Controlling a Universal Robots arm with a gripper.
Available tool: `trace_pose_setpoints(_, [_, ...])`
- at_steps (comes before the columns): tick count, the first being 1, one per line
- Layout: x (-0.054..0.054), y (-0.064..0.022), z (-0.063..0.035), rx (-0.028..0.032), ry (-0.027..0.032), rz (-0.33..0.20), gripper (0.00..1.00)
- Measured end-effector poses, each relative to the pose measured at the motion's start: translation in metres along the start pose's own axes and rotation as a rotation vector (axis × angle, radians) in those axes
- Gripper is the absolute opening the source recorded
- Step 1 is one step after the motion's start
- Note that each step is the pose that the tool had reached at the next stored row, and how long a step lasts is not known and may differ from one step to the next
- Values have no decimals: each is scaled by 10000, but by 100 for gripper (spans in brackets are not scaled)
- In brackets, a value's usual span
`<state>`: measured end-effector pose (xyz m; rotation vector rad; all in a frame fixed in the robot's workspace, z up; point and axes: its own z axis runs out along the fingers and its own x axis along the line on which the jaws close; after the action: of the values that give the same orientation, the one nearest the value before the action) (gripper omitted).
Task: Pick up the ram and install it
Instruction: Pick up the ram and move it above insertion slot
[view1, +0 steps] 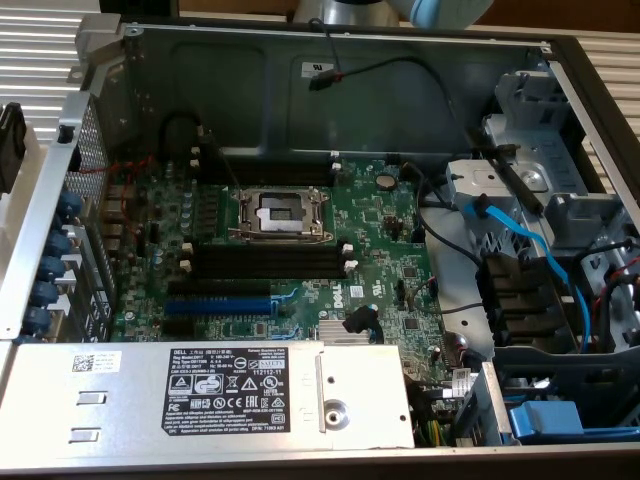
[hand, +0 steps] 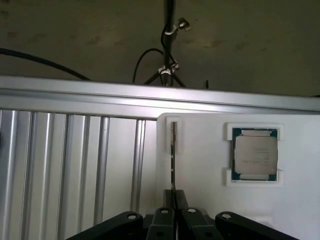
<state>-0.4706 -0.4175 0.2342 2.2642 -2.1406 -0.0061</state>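
1. the gripper (hand: 174, 202) has its fingers squeezed in close, pinching near the middle of the ram (hand: 173, 150), which stands on edge in a narrow slot of a white tray (hand: 200, 210)
2. same tray has 1 processor chip (hand: 255, 154) lying flat in its own recess, well apart from the ram
3. the tray lies on a ribbed aluminium tabletop (hand: 65, 170) with a silver rail (hand: 100, 95) along the edge, and beyond that a dull brownish surface (hand: 75, 30) with black cables (hand: 145, 60)
4. exterior view has the open PC case (view1: 250, 70) on the same ribbed metal, with a green motherboard (view1: 390, 230), black memory slots (view1: 265, 262) and a blue slot (view1: 218, 305) just beside them
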Motion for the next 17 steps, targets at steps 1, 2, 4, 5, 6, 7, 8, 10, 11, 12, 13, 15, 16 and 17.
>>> trace_pose_setpoints(1, [1,1,-46,-1,2,0,12])
trace_pose_setpoints(2, [1,3,-90,-1,2,0,12])
trace_pose_setpoints(4, [2,5,-180,2,3,1,12])
trace_pose_setpoints(5, [3,6,-226,1,3,1,12])
trace_pose_setpoints(6, [4,7,-276,1,3,1,12])
trace_pose_setpoints(7, [4,8,-321,2,3,1,12])
trace_pose_setpoints(8, [5,9,-366,0,5,1,12])
trace_pose_setpoints(10, [6,11,-455,2,11,1,12])
trace_pose_setpoints(11, [7,12,-500,1,14,1,12])
trace_pose_setpoints(12, [8,13,-546,2,14,1,12])
trace_pose_setpoints(13, [8,14,-590,2,15,1,12])
trace_pose_setpoints(15, [9,16,-682,2,16,2,12])
trace_pose_setpoints(16, [10,17,-728,2,17,1,12])
trace_pose_setpoints(17, [11,18,-774,0,18,1,12])
